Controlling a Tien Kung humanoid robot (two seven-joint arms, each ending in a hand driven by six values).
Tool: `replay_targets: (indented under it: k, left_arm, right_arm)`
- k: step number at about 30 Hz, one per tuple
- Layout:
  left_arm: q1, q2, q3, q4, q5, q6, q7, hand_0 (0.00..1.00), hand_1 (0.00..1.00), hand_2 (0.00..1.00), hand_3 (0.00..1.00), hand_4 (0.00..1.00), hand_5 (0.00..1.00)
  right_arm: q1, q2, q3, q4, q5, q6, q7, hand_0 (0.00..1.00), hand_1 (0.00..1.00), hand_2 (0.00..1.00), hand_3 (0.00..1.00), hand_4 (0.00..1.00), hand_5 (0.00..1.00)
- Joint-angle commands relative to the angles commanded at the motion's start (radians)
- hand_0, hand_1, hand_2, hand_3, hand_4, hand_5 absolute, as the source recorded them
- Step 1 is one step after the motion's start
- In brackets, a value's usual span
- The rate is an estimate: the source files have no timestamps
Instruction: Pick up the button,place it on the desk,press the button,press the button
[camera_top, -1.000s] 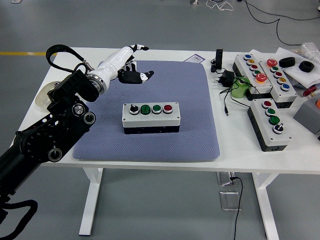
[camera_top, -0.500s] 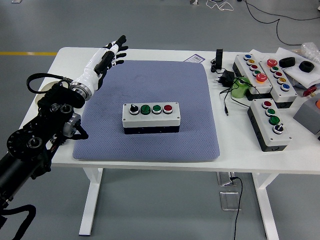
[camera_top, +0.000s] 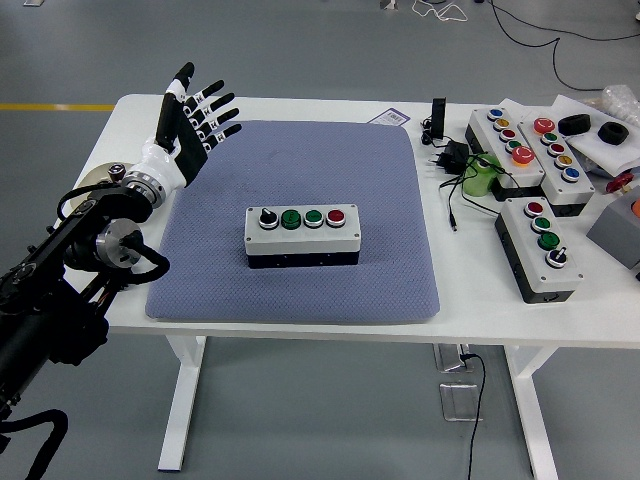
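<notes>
Left arm (camera_top: 70, 290) enters from the lower left corner, black, rising over the table's left edge. Left hand (camera_top: 185, 120) raised above the far left corner of the mat, palm open, all five fingers (camera_top: 213, 103) spread and straight, holding nothing. It hangs clear of the mat and well apart from the button box.

Button box (camera_top: 302, 236): grey top, black base, sitting flat near the middle of the blue-grey mat (camera_top: 390, 270). Four controls in a row along its top: a black knob at the left, two green buttons, a red one at the right.

Mat covers the left-middle part of the white table (camera_top: 500, 325), from the near edge to the far edge.

Right end of the table: three more button boxes (camera_top: 540, 245), a black plug and cable (camera_top: 452, 160), a green object beside them.

Beyond: grey floor, a yellow line at far left, loose cables at the top right.
</notes>
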Motion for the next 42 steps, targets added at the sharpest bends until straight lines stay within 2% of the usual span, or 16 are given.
replay_targets:
  k: [12, 21, 30, 42]
  left_arm:
    - [0.024, 0.022, -0.097, 0.032, 0.096, 0.02, -0.02, 0.828, 0.857, 0.859, 0.855, 0.739, 0.998]
    - [0.058, 0.063, -0.159, -0.004, 0.215, -0.012, -0.003, 0.825, 0.852, 0.852, 0.852, 0.734, 0.998]
    - [0.084, 0.075, -0.194, -0.021, 0.226, -0.03, -0.001, 0.824, 0.851, 0.844, 0.849, 0.735, 0.998]
    - [0.109, 0.078, -0.215, -0.044, 0.243, -0.025, 0.005, 0.823, 0.851, 0.846, 0.848, 0.734, 0.998]
  right_arm:
    - [0.002, 0.0, 0.004, 0.0, -0.005, 0.0, 0.0, 0.651, 0.571, 0.605, 0.645, 0.271, 0.28]
    - [0.001, 0.001, 0.004, 0.0, -0.007, 0.0, -0.001, 0.651, 0.571, 0.605, 0.645, 0.271, 0.28]
    - [0.001, 0.001, 0.004, 0.0, -0.008, -0.001, -0.001, 0.651, 0.571, 0.606, 0.644, 0.27, 0.281]
    - [-0.002, 0.002, 0.0, 0.0, -0.003, -0.002, -0.002, 0.652, 0.572, 0.605, 0.644, 0.269, 0.278]
